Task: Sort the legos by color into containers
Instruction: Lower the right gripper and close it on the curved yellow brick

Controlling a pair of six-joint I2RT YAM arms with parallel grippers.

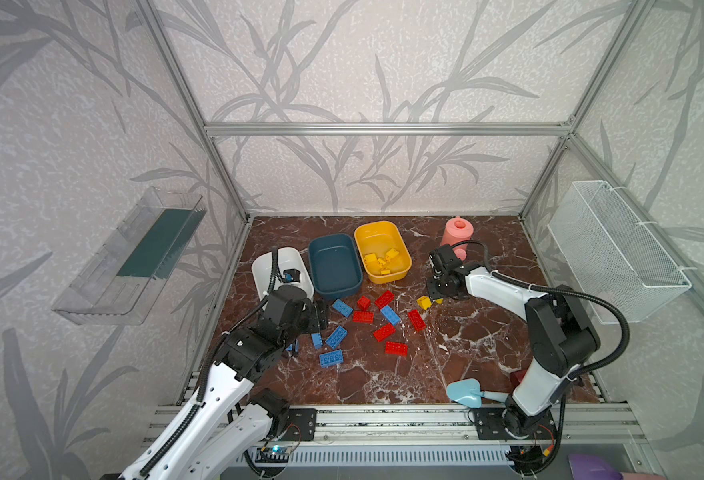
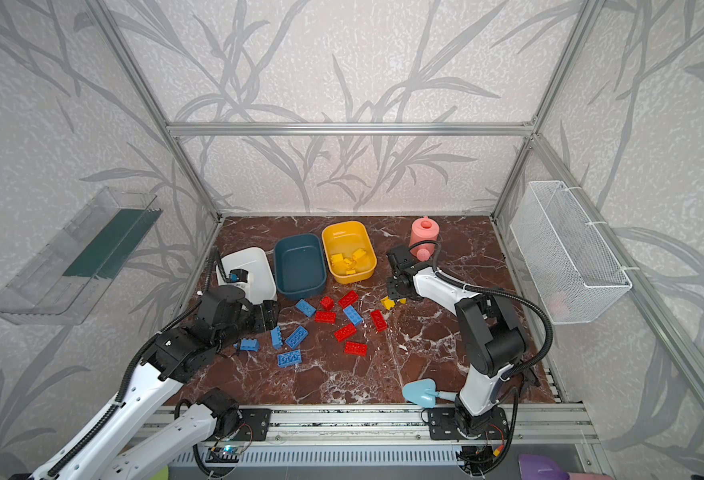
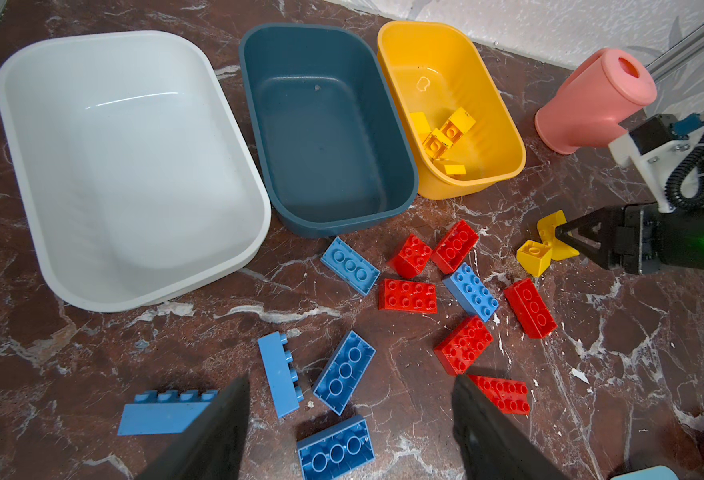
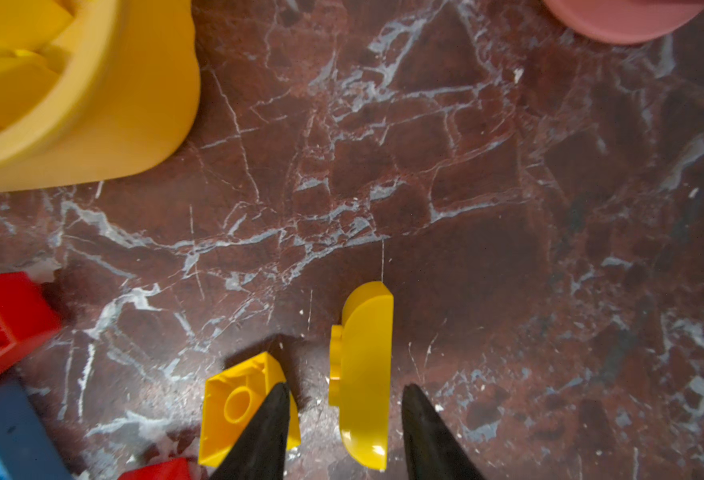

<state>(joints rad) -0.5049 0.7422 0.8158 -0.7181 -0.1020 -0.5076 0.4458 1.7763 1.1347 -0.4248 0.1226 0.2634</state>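
My right pincer (image 4: 346, 385), jaws apart, straddles a yellow rounded lego (image 4: 363, 374) on the marbled worktop (image 4: 425, 166), a second yellow lego (image 4: 238, 407) just beside it. The yellow tub (image 4: 134, 104) nearby holds more yellow legos (image 3: 446, 133). My left pincer (image 3: 350, 378) hangs spread wide above scattered blue legos (image 3: 279, 374), red legos (image 3: 407, 296) beyond, before the teal tub (image 3: 325, 224) and white tub (image 3: 254, 208) standing side by side.

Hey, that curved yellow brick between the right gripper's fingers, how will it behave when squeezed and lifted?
The curved yellow brick looks like hard, glossy plastic: probably stiff, possibly slippery on its rounded face. It lies on its side, studs sideways, so an uneven squeeze by the right gripper might tip it.
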